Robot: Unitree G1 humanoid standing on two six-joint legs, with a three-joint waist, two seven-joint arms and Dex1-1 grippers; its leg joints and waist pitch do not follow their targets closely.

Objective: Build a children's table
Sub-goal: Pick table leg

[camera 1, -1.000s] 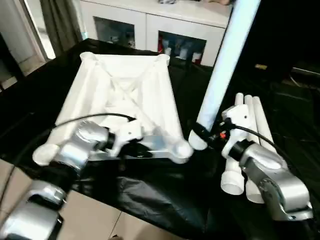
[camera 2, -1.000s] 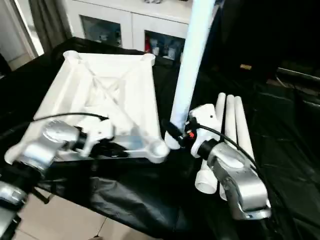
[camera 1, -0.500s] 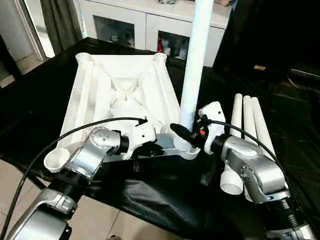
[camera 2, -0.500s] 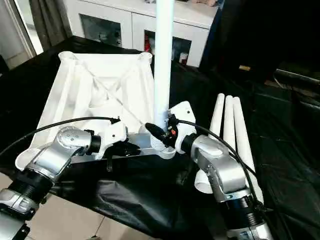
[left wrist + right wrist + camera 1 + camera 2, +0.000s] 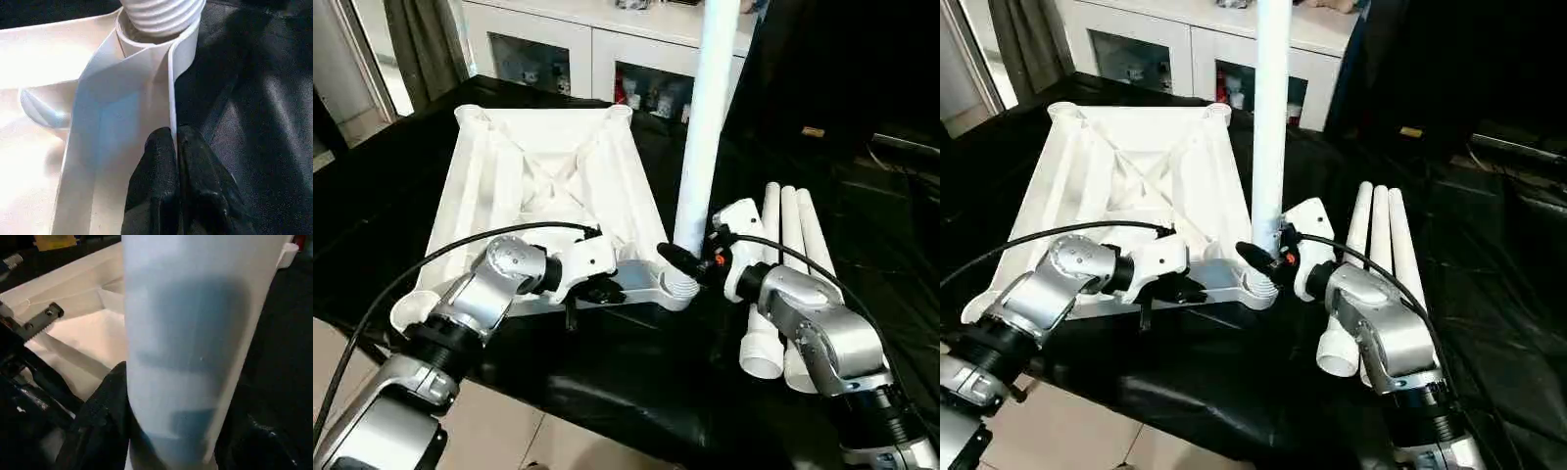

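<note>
The right claw is clamped on the long white tapered plastic leg, upright in the near corner socket beside it. The left claw pinches the white ribbed plastic top's rim. The leg looks light, stiff and smooth; low grip seems best.

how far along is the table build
Early. The top lies ribbed side up. The right gripper holds the first leg upright, its threaded end in the near corner socket; the left gripper pinches the top's near rim. Three legs lie beside it, and three sockets look empty.
</note>
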